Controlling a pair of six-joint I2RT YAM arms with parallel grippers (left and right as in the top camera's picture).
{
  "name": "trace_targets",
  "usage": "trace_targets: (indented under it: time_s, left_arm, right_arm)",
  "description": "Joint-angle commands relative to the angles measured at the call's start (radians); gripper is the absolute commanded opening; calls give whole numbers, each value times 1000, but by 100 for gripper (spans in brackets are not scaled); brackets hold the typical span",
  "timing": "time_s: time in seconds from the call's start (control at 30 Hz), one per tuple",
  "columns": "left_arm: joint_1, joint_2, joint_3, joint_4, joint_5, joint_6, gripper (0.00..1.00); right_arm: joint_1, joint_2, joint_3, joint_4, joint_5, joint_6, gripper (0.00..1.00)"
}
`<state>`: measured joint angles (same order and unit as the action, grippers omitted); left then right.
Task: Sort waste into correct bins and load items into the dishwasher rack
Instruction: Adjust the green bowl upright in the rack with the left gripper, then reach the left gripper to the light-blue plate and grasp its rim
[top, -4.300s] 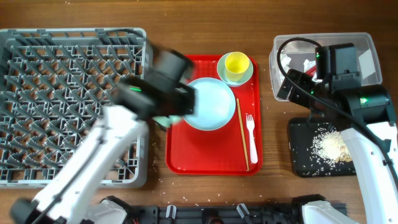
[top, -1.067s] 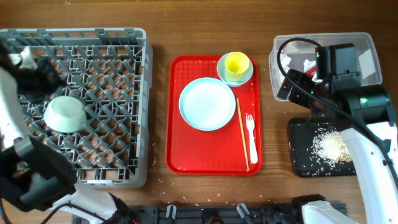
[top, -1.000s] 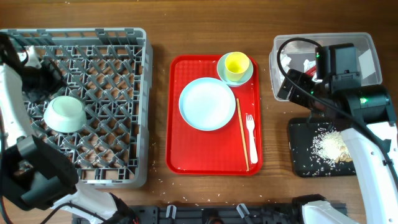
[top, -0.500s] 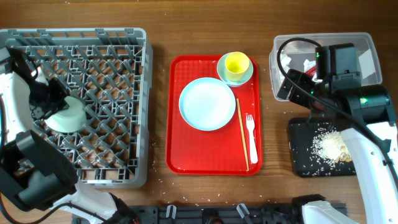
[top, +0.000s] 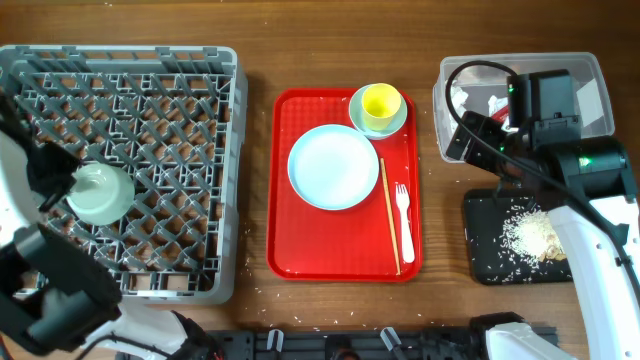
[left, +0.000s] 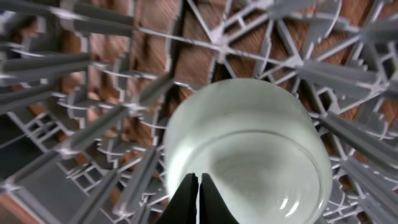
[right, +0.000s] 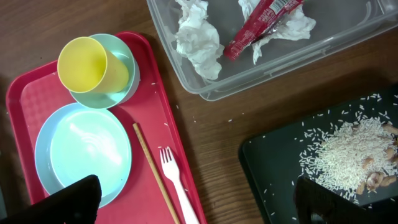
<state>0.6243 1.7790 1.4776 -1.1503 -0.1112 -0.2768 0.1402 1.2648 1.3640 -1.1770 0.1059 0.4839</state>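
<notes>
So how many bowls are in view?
2 bowls: one in the dishwasher rack near its left edge; the other on the red tray's far right corner, under the yellow cup. None seem hidden.

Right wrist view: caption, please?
Tissue and wrapper in clear tub, rice on black tray; cup in bowl, plate, fork, chopstick on red tray.

From above, the light is bright and even, and the shadows by the red tray (top: 340, 250) and the rack (top: 120, 52) are soft and small. My left wrist picture is dimmer and fuzzy. The bowl (left: 249, 155) looks milky, with a little shiny spot low down, and the rack bars smear near the edges. My right wrist picture is sharp, with shine on the plate (right: 84, 152) and the clear tub (right: 348, 37).
</notes>
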Motion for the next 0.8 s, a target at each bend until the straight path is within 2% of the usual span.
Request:
trace_targets:
  time_s: [0.0, 0.1, 0.17, 0.27, 0.33, 0.47, 0.53, 0.57, 0.6, 0.67, 0.77]
  left_arm:
    - [14, -91, -4, 23, 82, -23, 4]
    - [13, -138, -4, 53, 270, -22, 4]
    - [3, -179, -4, 82, 465, -18, 4]
    - [-47, -225, -4, 110, 682, -8, 4]
    - [-129, -251, -4, 115, 787, 71, 4]
    - [-392, -257, -4, 122, 791, 164, 5]
    - [-501, -253, -4, 138, 774, 180, 20]
    - [-621, -245, -4, 163, 729, 180, 36]
    - [-695, -238, -4, 179, 692, 180, 42]
    - [-838, -218, -4, 206, 597, 180, 49]
    - [-1025, -169, -4, 225, 412, 180, 52]
  right_arm:
    - [-2, -3, 6, 3, 13, -13, 100]
    - [-2, -3, 6, 3, 13, -12, 100]
    - [-2, -3, 6, 3, 13, -13, 100]
    - [-2, -3, 6, 3, 13, -12, 100]
    - [-2, -3, 6, 3, 13, -13, 100]
    - [-2, -3, 6, 3, 13, -12, 100]
    - [-2, -3, 6, 3, 13, -12, 100]
    - [-2, -3, 6, 3, 13, -12, 100]
    - [-2, -3, 6, 3, 13, -12, 100]
    - [-2, -3, 6, 3, 13, -13, 100]
    - [-2, -3, 6, 3, 13, -13, 100]
